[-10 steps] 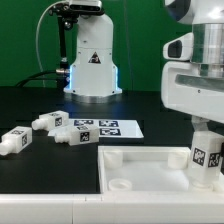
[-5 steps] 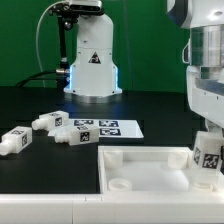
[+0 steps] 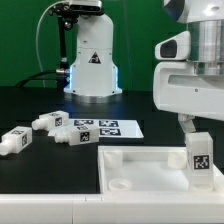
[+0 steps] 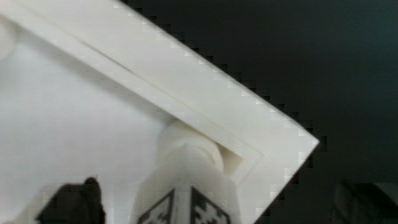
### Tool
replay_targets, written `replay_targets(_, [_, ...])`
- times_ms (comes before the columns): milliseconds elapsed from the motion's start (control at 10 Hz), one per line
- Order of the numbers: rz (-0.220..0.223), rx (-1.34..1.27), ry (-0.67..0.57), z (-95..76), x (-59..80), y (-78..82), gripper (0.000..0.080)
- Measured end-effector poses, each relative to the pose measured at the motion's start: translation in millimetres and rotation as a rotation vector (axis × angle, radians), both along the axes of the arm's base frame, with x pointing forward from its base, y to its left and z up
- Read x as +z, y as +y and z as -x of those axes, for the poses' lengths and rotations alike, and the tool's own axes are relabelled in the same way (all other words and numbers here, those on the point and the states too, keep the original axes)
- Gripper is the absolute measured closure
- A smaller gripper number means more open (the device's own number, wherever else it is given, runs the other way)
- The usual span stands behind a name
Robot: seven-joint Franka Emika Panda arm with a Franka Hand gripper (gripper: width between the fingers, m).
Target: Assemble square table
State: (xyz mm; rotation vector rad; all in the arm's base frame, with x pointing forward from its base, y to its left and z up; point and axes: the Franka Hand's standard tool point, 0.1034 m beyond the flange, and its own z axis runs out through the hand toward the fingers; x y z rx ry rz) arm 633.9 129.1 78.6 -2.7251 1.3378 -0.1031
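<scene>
Since a second earlier, I saw the gripper (image 4: 217,203) spread wide, releasing the stubby white tagged leg (image 3: 201,160) upright in a corner socket of the smooth, rimmed square panel (image 3: 150,172).

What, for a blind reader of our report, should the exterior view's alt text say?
A white leg stands upright in a corner of the square panel at the view's right, the open gripper over it. Three more legs lie loose on the black table at the left, beside the marker board.
</scene>
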Motion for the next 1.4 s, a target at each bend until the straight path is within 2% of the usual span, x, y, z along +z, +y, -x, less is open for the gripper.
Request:
replay_targets(300, [0.021, 0.174, -0.011, -0.2, -0.1, -1.5, 0.0151])
replay_targets(600, [0.101, 0.567, -0.036, -8.7, 5.5, -14.0, 0.0151])
replay_targets(700, [0.112, 0.605, -0.036, -9.2, 5.9, -12.6, 0.0151])
replay_targets(900, [0.107, 0.566, -0.035, -8.7, 5.8, -10.9, 0.0151])
replay_targets(1100, [0.097, 0.502, -0.033, -8.7, 5.7, -10.6, 0.0412])
replay_targets(1200, [0.088, 0.416, -0.029, -8.6, 5.7, -10.4, 0.0412])
replay_targets(1300, [0.083, 0.357, -0.026, -8.6, 5.5, -12.3, 0.0504])
replay_targets(1400, [0.078, 0.305, -0.022, -8.2, 5.1, -12.9, 0.0504])
